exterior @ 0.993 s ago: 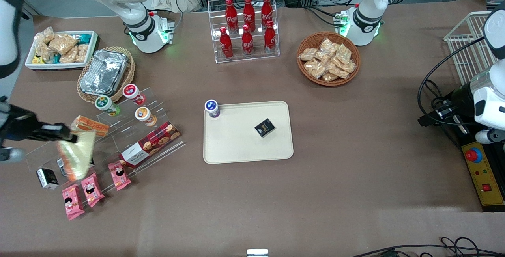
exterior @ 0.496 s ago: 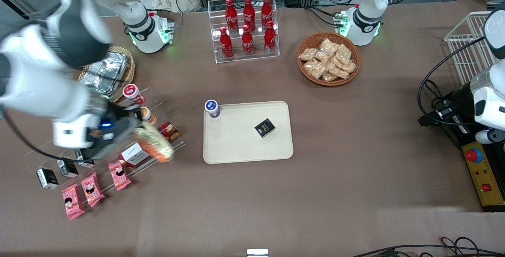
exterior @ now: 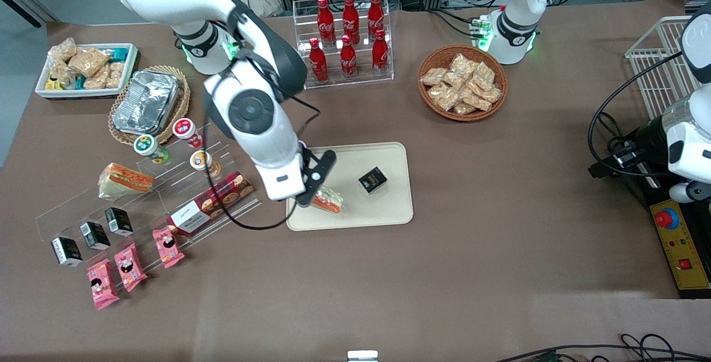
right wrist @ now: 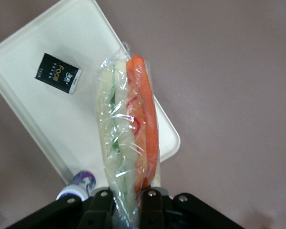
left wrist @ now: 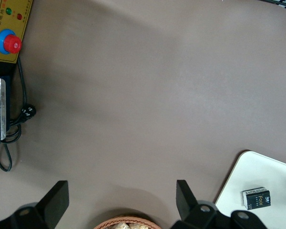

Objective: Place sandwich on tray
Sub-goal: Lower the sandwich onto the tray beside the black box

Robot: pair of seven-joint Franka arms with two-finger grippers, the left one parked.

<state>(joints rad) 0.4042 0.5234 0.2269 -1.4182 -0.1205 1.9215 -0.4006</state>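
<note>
1. Gripper (exterior: 318,195) position: above the tray (exterior: 355,215), over the corner toward the working arm's end of the table and nearer the front camera.
2. Gripper state: fingers (right wrist: 150,198) closed onto the sandwich (right wrist: 128,138), clamping one end of its clear wrap; the gap equals the wedge's thickness.
3. Sandwich: wrapped wedge with pale bread, a green layer and an orange layer, extending away from the fingers edge-on in the right wrist view. In the front view the sandwich (exterior: 326,201) shows over the tray surface; contact with the tray cannot be determined.
4. Tray contents: a small black box (exterior: 372,179) lies on the tray, apart from the sandwich and toward the parked arm's end. A blue-capped bottle (right wrist: 78,183) stands at the tray's corner farther from the front camera; the arm hides it in the front view.
5. Second sandwich (exterior: 125,179): rests on the clear acrylic stand (exterior: 166,184) toward the working arm's end of the table.
6. Adjacent items: biscuit packet (exterior: 211,204) on the stand; three pink snack packets (exterior: 133,265) on the stand's edge nearer the front camera.
</note>
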